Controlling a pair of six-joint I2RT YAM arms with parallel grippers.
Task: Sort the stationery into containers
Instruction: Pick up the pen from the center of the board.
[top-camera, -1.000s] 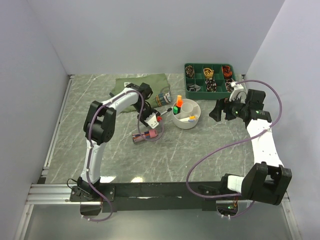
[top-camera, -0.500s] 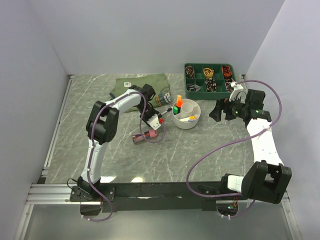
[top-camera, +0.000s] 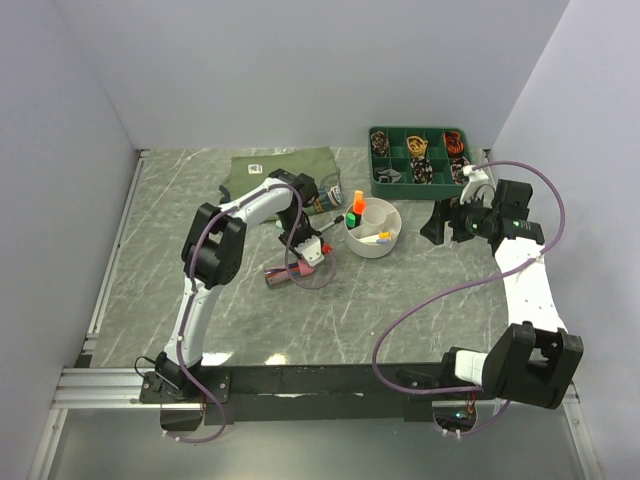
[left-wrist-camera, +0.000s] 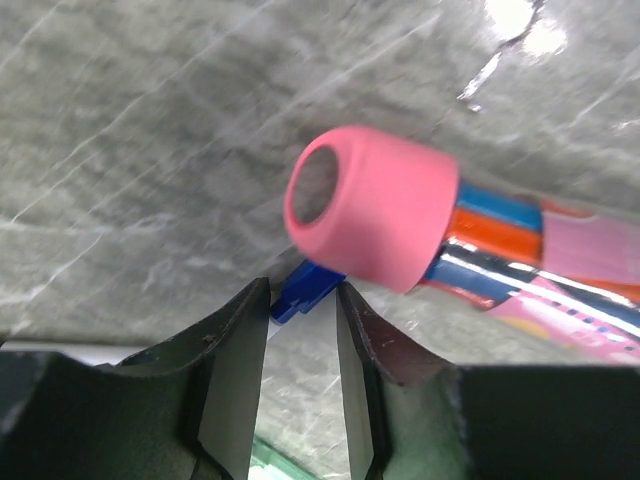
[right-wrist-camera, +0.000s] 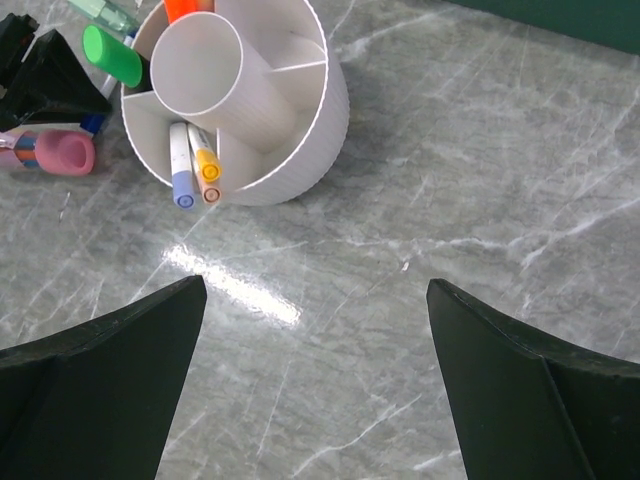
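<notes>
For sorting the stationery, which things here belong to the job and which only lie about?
Part of the job:
white round plastic tub with dividers; chunky pink-capped tube on the table; thin blue-ended pen; green highlighter, orange highlighter and three thin pens in the tub.

Just lying about:
dark green rectangular tray of small items; folded olive-green shirt.

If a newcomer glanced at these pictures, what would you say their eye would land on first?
Most likely the pink-capped tube, lying on the marble table and filling the left wrist view just beyond the left gripper, whose fingertips flank a small blue piece. Next, the white round tub mid-table, an orange highlighter and a green highlighter standing in it, with the right gripper hanging wide open to its right.
</notes>
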